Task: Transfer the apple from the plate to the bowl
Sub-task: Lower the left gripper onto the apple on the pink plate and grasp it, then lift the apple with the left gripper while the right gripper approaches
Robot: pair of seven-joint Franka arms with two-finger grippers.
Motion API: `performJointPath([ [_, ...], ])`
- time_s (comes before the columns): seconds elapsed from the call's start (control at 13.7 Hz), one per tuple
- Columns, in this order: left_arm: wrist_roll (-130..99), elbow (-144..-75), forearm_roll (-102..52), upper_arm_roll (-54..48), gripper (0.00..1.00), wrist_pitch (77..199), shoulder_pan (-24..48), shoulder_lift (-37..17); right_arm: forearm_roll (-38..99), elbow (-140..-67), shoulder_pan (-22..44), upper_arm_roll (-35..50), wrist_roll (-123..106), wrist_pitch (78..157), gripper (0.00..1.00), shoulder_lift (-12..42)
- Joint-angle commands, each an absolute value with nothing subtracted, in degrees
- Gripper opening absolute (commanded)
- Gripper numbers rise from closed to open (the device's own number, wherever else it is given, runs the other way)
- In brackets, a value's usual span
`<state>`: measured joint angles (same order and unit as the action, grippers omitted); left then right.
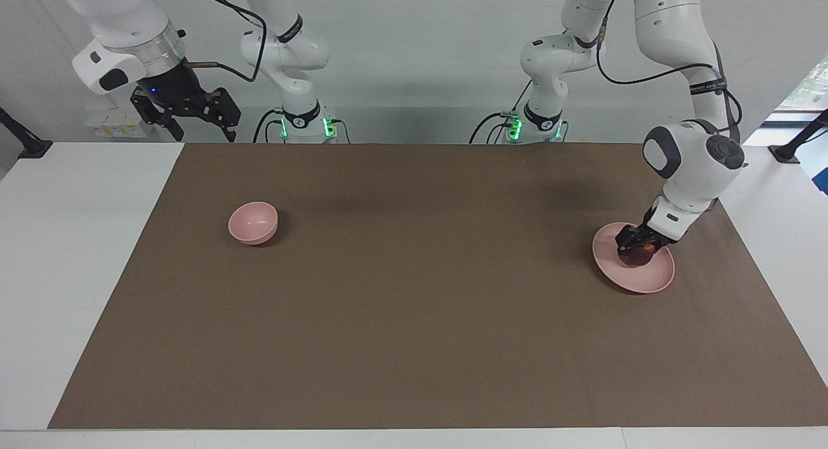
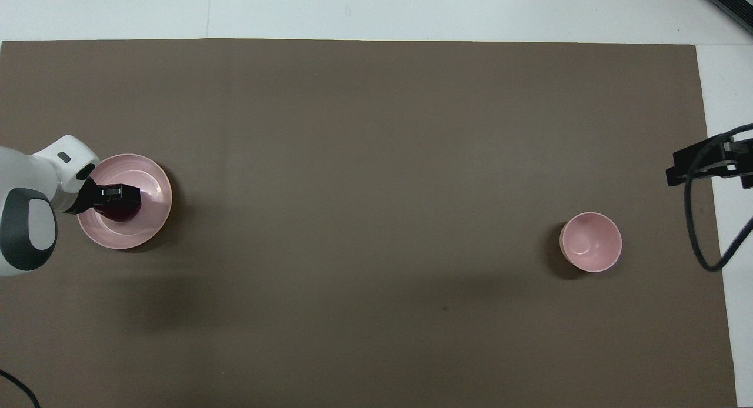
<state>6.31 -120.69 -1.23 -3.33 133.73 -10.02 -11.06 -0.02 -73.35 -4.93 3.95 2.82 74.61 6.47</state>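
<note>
Left arm bent down steeply toward its own end of the table, white wrist tilted, left gripper [image 1: 635, 247] low with fingers set around the apple [image 1: 634, 256] — grip not confirmed. Right arm waiting, raised, right gripper [image 1: 187, 122] open — fingers spread downward.

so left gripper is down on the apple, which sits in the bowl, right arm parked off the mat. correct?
Not quite. The apple sits on the plate at the left arm's end of the table, not in the bowl, which is empty; the facing view shows it. The rest holds: the left gripper is down on the apple, and the right gripper waits off the mat.
</note>
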Motion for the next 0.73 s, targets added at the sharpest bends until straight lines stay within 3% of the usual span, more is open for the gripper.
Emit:
performJointPath([
  [0.0,5.5,-122.1,-0.7,-2.9,0.00,134.3,-9.4,-10.3,1.1,-74.5,-6.3,4.3,1.3,75.0,1.00,5.4],
  [0.36,7.5,-120.2,-0.3,-2.8,0.00,133.2,-7.9,-10.2,0.4,-76.7,-5.3,5.0,-3.1,78.7,1.00,4.7],
  [0.66,7.1,-116.5,-0.9,-2.9,0.00,130.6,-7.8,-10.1,1.1,-89.0,-4.5,5.0,-5.2,89.4,1.00,-1.6],
])
